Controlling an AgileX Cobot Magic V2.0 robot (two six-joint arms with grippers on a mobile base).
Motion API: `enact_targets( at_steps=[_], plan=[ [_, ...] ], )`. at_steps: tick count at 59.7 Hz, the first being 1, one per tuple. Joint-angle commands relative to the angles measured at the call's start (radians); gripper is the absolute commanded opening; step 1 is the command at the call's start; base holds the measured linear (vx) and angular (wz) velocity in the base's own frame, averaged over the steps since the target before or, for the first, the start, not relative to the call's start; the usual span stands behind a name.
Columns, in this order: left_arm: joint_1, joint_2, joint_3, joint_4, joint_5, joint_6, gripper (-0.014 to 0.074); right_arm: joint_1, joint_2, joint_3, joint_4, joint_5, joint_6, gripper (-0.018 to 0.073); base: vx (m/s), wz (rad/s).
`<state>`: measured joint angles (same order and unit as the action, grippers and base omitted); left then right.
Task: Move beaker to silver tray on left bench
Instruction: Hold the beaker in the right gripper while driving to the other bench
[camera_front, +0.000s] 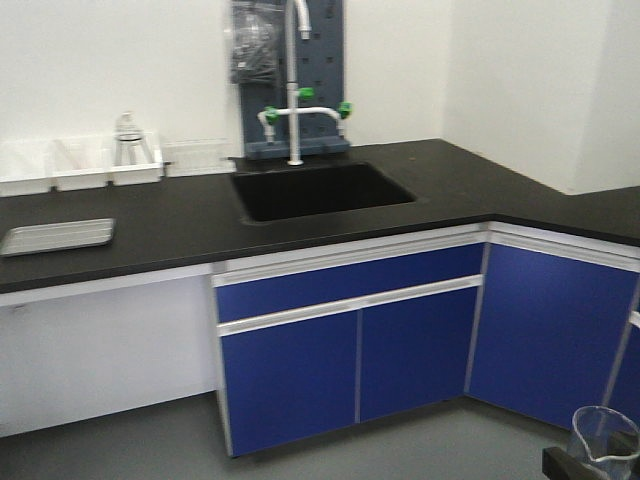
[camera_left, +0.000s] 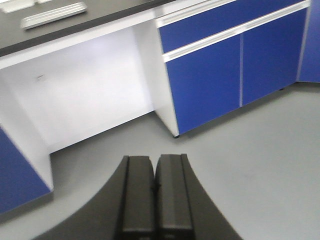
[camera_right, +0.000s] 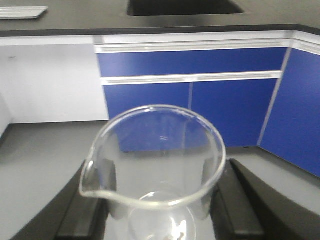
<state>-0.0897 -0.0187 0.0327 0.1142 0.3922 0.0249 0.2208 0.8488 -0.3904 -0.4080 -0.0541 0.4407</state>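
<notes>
We treat the beaker (camera_right: 155, 165) as light, rigid, smooth and brittle. It is thin clear glass with nothing inside, so we judge that it weighs little, slips readily against hard pads, and cracks under a sharp squeeze or a hard set-down. We advise taking hold across the cylindrical wall below the rim, on two opposite sides and clear of the pouring spout; the thin lip is the poorest place to pinch. The right gripper (camera_right: 160, 215) has it in this manner: its two black fingers (camera_right: 240, 205) stand part-way apart, one on each side of the glass wall, and appear pressed against it; the contact itself lies near the frame edge and we cannot confirm it. The beaker sits upright between them, carried above the grey floor (camera_right: 50, 150) in front of the blue cabinet doors (camera_right: 200, 100). It is well apart from the left bench (camera_front: 180, 225) and from the silver tray (camera_front: 57, 237), which lies at the far left of the black worktop, left of the sunken sink (camera_front: 320, 190). The left gripper (camera_left: 156, 200) has its fingers brought together with no gap showing and nothing between them. In appearance the beaker is colourless and transparent, with a round mouth and a rolled lip; the spout points to the lower left in the right wrist view; the cabinet doors show through its wall; we can read no markings on it.
</notes>
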Motion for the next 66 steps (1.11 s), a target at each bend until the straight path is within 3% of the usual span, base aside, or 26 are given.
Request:
enact_targets(
  at_steps=[1,66],
  plan=[
    [-0.007,-0.007,0.020,-0.001,-0.082,-0.002,0.0001,-0.006,-0.010,-0.030,-0.003,-0.084,-0.009,-0.0011,-0.12,0.49],
    [-0.007,-0.007,0.020,-0.001,-0.082,-0.002,0.0001,-0.006,-0.010,-0.030,-0.003,-0.084,-0.009,-0.0011,0.06,0.39]
  ],
)
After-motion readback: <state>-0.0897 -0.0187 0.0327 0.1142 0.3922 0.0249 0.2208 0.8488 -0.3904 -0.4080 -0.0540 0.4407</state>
